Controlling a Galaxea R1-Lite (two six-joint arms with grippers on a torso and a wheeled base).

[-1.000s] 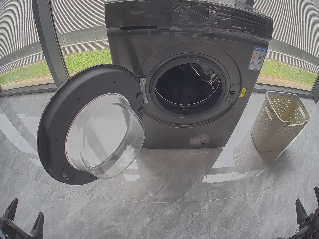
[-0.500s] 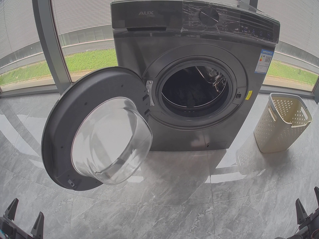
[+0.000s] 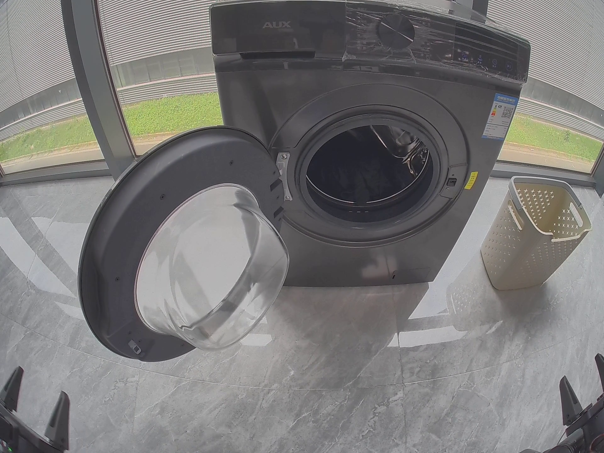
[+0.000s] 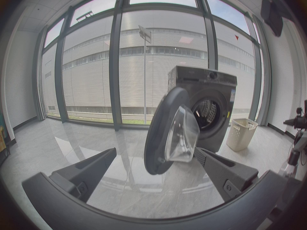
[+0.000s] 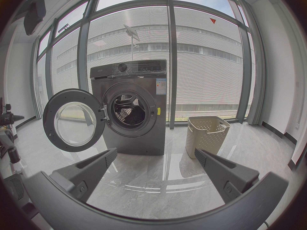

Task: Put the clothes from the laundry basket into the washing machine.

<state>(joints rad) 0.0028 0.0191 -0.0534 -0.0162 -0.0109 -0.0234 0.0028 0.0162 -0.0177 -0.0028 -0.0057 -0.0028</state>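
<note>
The whole head view is shifted against the picture of a second ago: the washing machine (image 3: 251, 102) is now seen a little more to the right and lower, which is taken as a move of the camera, not of the machine. Over the last half second the scene is held fixed, so the view is judged to have settled.

The one real change is small. The left gripper (image 3: 38, 388) has been carried slightly outward and higher in the picture at the near edge of the floor (image 3: 346, 360), while the right gripper (image 3: 582, 372) is left where it was. Both are spread wide and nothing is held in either.

The door (image 3: 126, 234) is swung fully open to the left, and the drum opening (image 3: 368, 168) is exposed. The laundry basket (image 3: 509, 246) is set upright on the floor just to the right of the machine, well apart from both grippers. Whether clothes lie in it cannot be told (its bottom is hidden behind the perforated wall), and the dark mass low in the drum cannot be identified either.

For the task, the machine is judged ready for loading, with the right gripper the better placed for the basket.
</note>
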